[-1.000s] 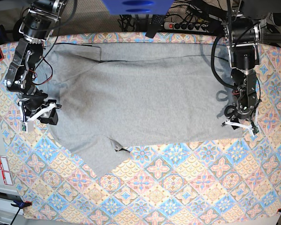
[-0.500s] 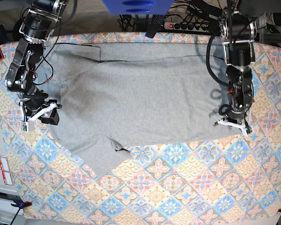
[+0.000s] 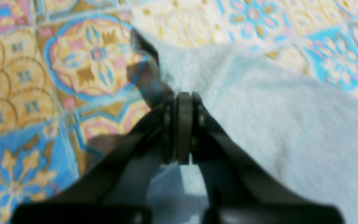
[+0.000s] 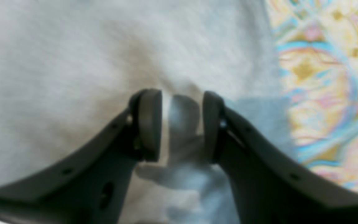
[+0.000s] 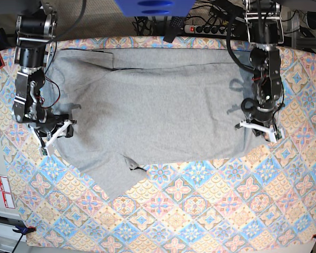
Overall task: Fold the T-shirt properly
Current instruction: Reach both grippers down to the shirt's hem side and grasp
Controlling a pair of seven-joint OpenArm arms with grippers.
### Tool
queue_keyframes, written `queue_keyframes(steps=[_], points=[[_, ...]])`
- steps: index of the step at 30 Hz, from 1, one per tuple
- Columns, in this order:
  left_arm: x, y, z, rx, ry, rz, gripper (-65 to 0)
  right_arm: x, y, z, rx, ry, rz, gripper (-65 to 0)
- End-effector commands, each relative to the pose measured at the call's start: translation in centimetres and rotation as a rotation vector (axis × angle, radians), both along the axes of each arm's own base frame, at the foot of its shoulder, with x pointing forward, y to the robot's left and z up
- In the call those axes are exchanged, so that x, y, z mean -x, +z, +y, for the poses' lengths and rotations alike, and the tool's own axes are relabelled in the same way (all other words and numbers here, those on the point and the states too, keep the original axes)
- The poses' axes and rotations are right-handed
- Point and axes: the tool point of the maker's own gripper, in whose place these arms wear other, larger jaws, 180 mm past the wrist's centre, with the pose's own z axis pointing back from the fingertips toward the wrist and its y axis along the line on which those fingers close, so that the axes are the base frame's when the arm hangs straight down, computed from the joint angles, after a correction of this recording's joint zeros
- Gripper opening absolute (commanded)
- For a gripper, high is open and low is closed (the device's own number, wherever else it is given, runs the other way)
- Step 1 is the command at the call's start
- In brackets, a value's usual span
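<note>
The tablecloth (image 5: 200, 211) covers the whole work surface: a repeating diamond and scallop print in blue, orange, pink and cream, lying flat, matte.

The T-shirt (image 5: 158, 105) is spread across the far half of the cloth, heather-grey knit, soft and slightly fuzzy in the wrist views. It lies mostly flat, with a straight fold line running parallel to the far edge. One sleeve (image 5: 108, 176) juts toward the near side as a tapered flap, with a small dark pucker where it meets the body. No lettering shows on the upward face.

Left gripper (image 5: 258, 129), on the base view's right, sits at the shirt's near corner on that side. In the left wrist view its dark pads are pressed together on the fabric's edge (image 3: 179, 93), with grey cloth bunching up from the pinch; it is clamped on the T-shirt. The view is blurred.

Right gripper (image 5: 55, 134), on the base view's left, sits at the shirt's edge on that side. In the right wrist view its jaws stand partly apart with flat, shadowed grey fabric (image 4: 182, 124) showing between the rounded pads; whether they press on it cannot be told.

A black power strip (image 5: 208, 29) lies beyond the far edge. White labels with red print (image 5: 0, 190) sit off the cloth; the print is unreadable.
</note>
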Motion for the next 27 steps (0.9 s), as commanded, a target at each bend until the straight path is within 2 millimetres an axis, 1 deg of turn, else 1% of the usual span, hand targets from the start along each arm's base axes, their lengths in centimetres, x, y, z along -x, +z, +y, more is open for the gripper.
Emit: queue_keyframes(steps=[1,5,7,9,10,12,16,19,22,25,27], points=[[-1.2,2.9,0.4,-0.035,-0.008,-0.090,-65.0,-3.0,3.1,-1.2,0.031,-0.004,-0.100,-43.1],[-0.3,5.1,-0.5,-0.050,-0.038,-0.140,-65.0,-3.9,3.2,-2.8,0.124,0.001,-0.075,-43.0],[0.4,5.4,-0.8,-0.054,-0.047,-0.147,-65.0,-4.4,3.4,-3.0,0.145,0.005,-0.084,-42.8],[0.9,5.9,-1.0,-0.059,-0.054,-0.156,-65.0,-5.1,3.6,-2.4,0.162,0.036,-0.092,-42.8],[1.2,6.2,-0.8,-0.062,-0.050,-0.161,-65.0,-5.5,3.5,-1.7,0.174,0.064,-0.091,-42.8],[1.9,6.5,-0.5,-0.064,-0.039,-0.167,-65.0,-5.5,2.7,-1.1,0.199,0.103,-0.069,-42.7],[3.0,7.0,-0.8,-0.071,-0.049,-0.170,-65.0,-5.1,1.0,-1.2,0.265,0.158,-0.039,-42.7],[3.8,7.6,-1.3,-0.076,-0.062,-0.177,-65.0,-4.9,0.1,-1.4,0.256,0.153,-0.042,-42.6],[4.4,8.0,-1.6,-0.079,-0.071,-0.182,-65.0,-5.5,0.1,-1.5,0.245,0.145,-0.055,-39.4],[4.7,7.9,-1.5,-0.080,-0.071,-0.176,-65.0,-5.2,-0.6,-1.8,0.230,0.130,-0.040,-34.3],[4.8,7.8,-1.5,-0.080,-0.071,-0.175,-65.0,-5.1,-0.9,-1.9,0.222,0.123,-0.044,-32.5]])
